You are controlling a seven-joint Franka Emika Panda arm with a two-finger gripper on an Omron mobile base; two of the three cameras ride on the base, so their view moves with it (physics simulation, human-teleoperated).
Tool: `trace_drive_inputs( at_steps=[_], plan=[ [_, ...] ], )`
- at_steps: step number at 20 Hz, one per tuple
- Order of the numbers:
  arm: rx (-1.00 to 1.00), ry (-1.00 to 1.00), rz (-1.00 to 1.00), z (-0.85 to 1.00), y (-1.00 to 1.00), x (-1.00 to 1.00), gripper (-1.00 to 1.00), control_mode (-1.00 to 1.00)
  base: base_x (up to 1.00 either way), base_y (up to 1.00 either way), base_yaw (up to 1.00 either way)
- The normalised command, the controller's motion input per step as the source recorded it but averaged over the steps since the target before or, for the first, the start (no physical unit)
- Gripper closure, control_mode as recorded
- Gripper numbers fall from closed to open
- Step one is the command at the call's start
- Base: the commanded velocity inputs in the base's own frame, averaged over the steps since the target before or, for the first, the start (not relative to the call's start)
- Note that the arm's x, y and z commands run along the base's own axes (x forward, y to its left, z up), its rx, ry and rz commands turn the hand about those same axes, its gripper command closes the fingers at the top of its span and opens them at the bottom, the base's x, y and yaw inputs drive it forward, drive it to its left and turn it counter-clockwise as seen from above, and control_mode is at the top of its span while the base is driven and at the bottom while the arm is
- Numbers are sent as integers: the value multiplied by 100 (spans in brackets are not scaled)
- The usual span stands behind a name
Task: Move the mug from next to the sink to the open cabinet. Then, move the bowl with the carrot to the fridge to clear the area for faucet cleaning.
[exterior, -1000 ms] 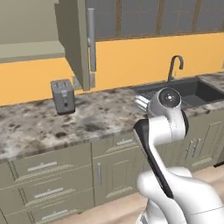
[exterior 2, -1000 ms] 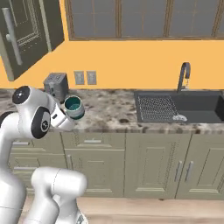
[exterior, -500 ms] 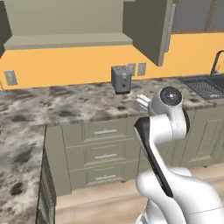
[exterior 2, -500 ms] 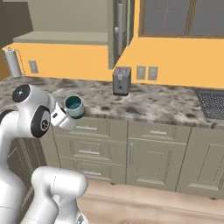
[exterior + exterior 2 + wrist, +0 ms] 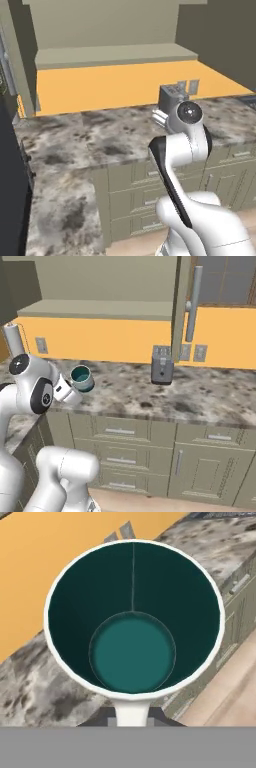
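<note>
Carried clear of the counter in the hand, clenched on the mug, with the mug roughly upright so the teal mouth faces up. Seen down the barrel in the hand view: the mug empty, its white rim round and whole, a white stub of it pinched at the bottom between the dark fingertips. Above and to the right in the right base view, the open cabinet with its door swung out edge-on, long silver handle hanging off it, and a bare shelf waiting inside. Below the door, a toaster standing against the orange wall.

Judged as the carrying leg of the first job: mug in hand, not yet shelved. Best done by lifting well above the shelf lip before reaching in, then keeping the wrist steady so the mug's base comes down flat rather than rolling in on its side. Worth keeping left of the door edge and its handle, and high over the toaster. Grip on a thin part of the mug likely to let it swing, so slow, level travel advised, with release only once the base sits on the shelf, well back from the front edge.

In the left base view, the white arm rising before the same shelf and speckled counter.
</note>
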Motion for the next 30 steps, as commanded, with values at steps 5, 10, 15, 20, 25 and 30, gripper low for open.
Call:
trace_drive_inputs(
  at_steps=[5,10,15,20,25,30],
  plan=[
    [0,0,0,0,0,0,100,100,100,9,0],
    [0,0,0,0,0,0,100,100,100,-2,1],
    [-1,-4,0,3,0,-4,100,-100,26,2,-1],
    [-1,-3,9,97,0,-75,100,-100,0,0,0],
    [-4,1,24,100,-2,-98,100,-100,0,0,0],
    [-13,12,34,89,0,-70,100,-100,0,0,0]
  ],
)
